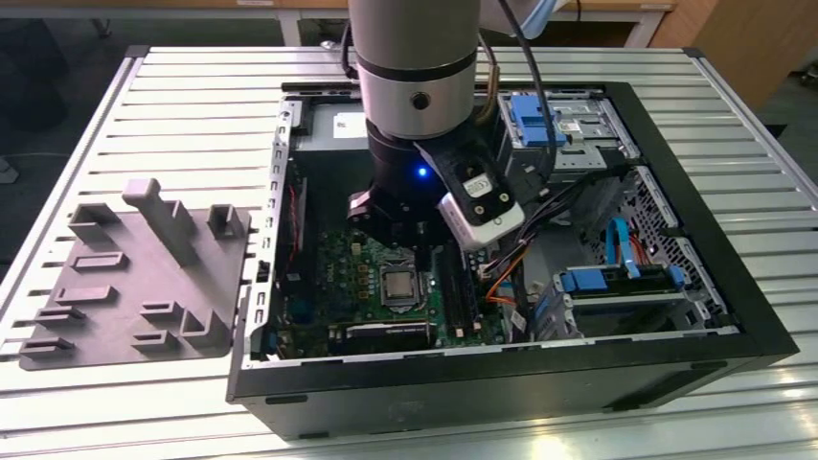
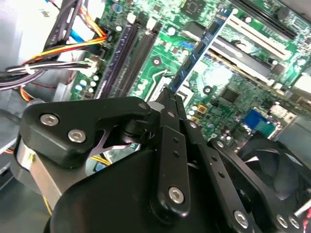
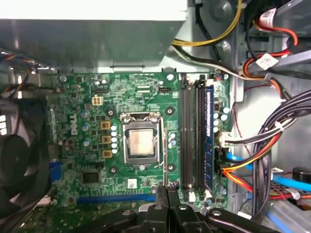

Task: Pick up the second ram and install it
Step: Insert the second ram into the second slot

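Observation:
My gripper (image 1: 416, 235) hangs inside the open computer case (image 1: 511, 369), low over the green motherboard (image 3: 82, 111). In both wrist views its black fingertips (image 3: 167, 190) nearly meet, and a thin RAM stick shows between them. The tips (image 2: 170, 94) hover near the processor socket (image 3: 142, 143), beside the end of the long black memory slots (image 3: 192, 141). Those slots (image 2: 131, 53) lie side by side, with a blue-edged one (image 3: 209, 136) outermost. The second ram sits in my gripper, not in one of them.
A grey plastic tray (image 1: 115, 287) with raised blocks lies on the slatted table at the exterior view's left. Bundled cables (image 3: 262, 145) crowd the space beside the slots. A black fan (image 3: 14, 160) sits at the board's other side. Drive bays with blue clips (image 1: 601, 280) occupy the case's right.

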`<state>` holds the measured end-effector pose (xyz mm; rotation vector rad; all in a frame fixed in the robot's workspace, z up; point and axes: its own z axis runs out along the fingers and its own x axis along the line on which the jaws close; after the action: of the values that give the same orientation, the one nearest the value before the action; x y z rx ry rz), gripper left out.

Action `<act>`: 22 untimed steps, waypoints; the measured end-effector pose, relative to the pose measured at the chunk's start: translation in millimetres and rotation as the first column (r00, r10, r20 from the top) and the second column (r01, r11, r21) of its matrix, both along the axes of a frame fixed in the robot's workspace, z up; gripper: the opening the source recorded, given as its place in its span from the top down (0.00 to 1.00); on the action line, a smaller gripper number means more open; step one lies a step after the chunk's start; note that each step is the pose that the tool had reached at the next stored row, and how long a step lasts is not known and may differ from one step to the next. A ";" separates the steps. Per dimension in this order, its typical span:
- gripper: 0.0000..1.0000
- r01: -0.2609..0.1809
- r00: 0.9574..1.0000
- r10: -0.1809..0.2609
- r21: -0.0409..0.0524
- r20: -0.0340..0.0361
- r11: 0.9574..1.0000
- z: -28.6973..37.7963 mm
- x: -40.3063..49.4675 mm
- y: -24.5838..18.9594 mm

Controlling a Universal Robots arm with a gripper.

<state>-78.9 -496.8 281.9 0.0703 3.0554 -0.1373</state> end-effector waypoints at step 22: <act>0.88 -0.007 1.000 0.007 0.002 -0.001 1.000 0.5 15.9 1.2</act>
<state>-63.0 -495.7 282.4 0.0600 3.0565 -0.1333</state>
